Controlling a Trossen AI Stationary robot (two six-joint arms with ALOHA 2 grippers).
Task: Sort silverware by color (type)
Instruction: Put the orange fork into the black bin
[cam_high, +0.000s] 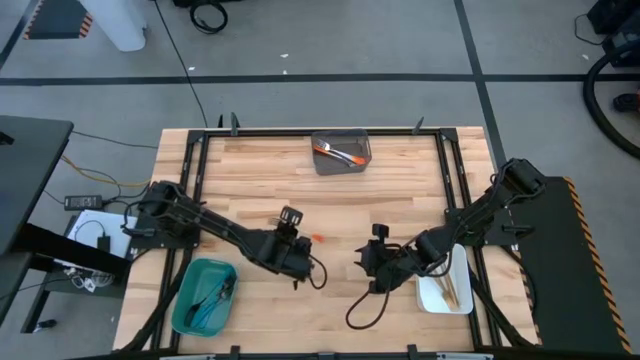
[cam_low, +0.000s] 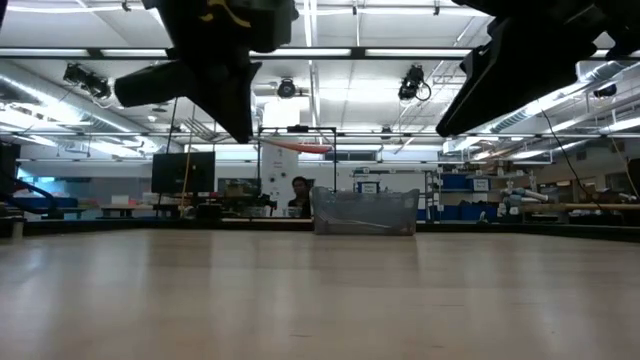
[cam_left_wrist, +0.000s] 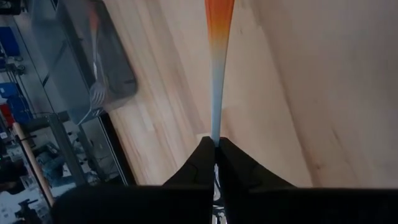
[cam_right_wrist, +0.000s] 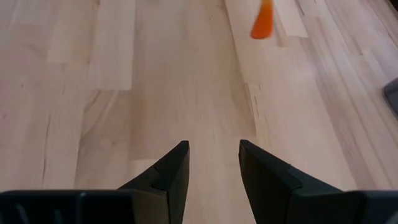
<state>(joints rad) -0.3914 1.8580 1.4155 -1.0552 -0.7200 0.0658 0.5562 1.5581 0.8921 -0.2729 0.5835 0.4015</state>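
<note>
From above, the wooden table (cam_high: 400, 200) shows no loose cutlery: the teal bin (cam_high: 186, 300), the white bin (cam_high: 432, 298) and the grey bin (cam_high: 335, 166) each hold pieces, so the sorting looks nearly finished. The left gripper (cam_high: 300, 240) is at mid-table with an orange tip beside it, and the right gripper (cam_high: 374, 252) waits just beside. In the left wrist view the fingers are clamped on the orange-handled silver utensil (cam_left_wrist: 217, 56) — probably the last piece, for the grey bin — while the right wrist view shows its fingers (cam_right_wrist: 168, 171) apart over bare wood.
</note>
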